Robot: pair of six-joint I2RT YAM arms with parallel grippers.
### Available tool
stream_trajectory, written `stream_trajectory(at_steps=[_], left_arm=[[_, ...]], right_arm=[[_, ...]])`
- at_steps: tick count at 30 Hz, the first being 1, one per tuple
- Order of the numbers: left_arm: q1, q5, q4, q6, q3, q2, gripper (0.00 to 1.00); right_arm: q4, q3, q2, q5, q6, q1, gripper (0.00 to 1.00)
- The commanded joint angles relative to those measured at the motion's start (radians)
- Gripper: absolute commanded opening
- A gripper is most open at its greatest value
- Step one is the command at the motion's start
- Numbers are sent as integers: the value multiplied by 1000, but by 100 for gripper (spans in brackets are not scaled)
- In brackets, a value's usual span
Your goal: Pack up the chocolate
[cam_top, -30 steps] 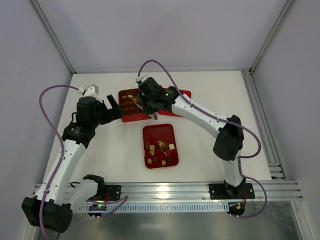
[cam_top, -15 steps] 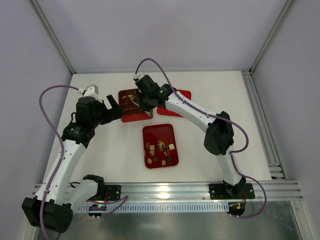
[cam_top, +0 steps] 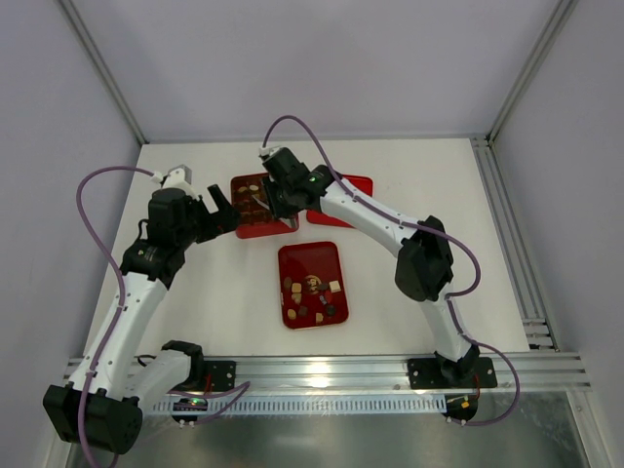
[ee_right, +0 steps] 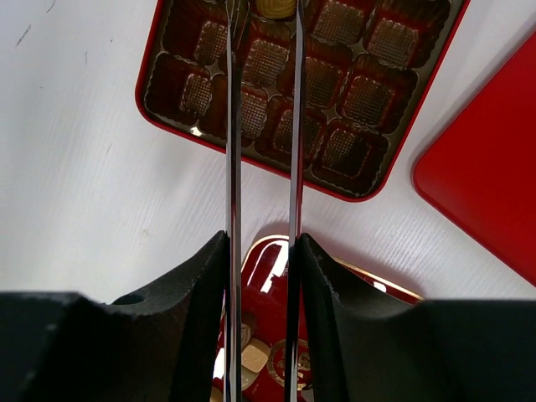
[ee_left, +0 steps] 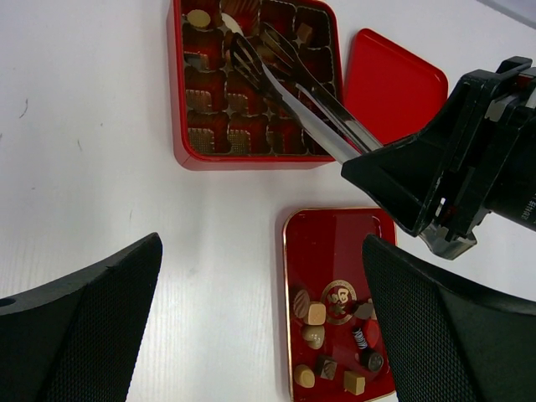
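Right end effector [ee_left: 249, 38]: hovers over the red compartmented box [ee_left: 251, 161], tines slightly parted around a cream piece [ee_right: 276, 7]; cannot tell if gripped. Loose chocolate [ee_left: 316, 313] waits in small tray [ee_left: 335, 239], back toward the bases. Left end effector [cam_top: 224, 213]: wide open, empty, beside the box.

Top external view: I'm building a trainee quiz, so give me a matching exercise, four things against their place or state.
Things:
1. compartmented box
2. flat lid
3. loose chocolate
4. left tool

Place or state:
A. wide open, holding nothing
B. on the tray nearest the arm bases
C. under the right tool's tips
D. lying just right of the box

Pairs: 1-C, 2-D, 3-B, 4-A
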Motion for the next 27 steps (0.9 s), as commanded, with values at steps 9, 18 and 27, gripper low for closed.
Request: stream_trajectory(at_steps=[9, 18, 27], left_arm=[[7, 11, 46, -11, -6, -6, 100], [8, 13, 46, -12, -4, -5, 100], [8, 18, 48, -12, -7, -3, 100]], right_arm=[[21, 82, -21, -2, 7, 2, 42], [-8, -5, -176, 30, -1, 2, 42], [-31, -373, -515, 35, 19, 8, 41]])
